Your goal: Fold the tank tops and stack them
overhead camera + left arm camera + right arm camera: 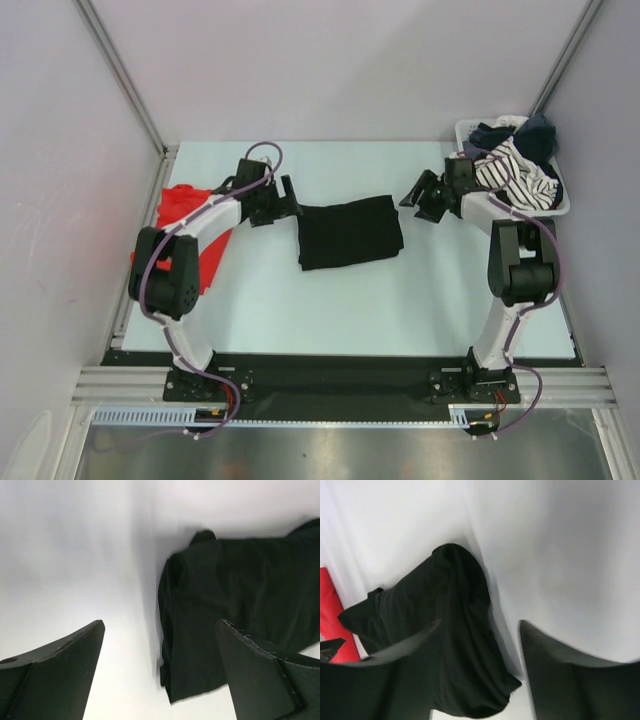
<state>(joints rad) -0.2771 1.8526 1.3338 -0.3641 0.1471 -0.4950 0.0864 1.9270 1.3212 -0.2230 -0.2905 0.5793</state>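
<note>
The black tank top (350, 232) lies folded into a rough rectangle in the middle of the table. My left gripper (291, 201) hovers open just off its left edge, and my right gripper (416, 196) hovers open just off its upper right corner. In the left wrist view the black tank top (235, 610) lies below the open gripper (160, 625), with nothing between the fingers. The right wrist view shows the black tank top (445, 640) under my open gripper (480, 625), which holds nothing. The red tank top (183, 215) lies crumpled at the table's left edge, partly hidden by the left arm, and shows as the red tank top (332, 615) at the left border.
A white basket (556, 208) with striped and dark clothes stands at the back right corner, close behind the right arm. Grey walls close in the table on the left, back and right. The black rail with both arm bases runs along the near edge.
</note>
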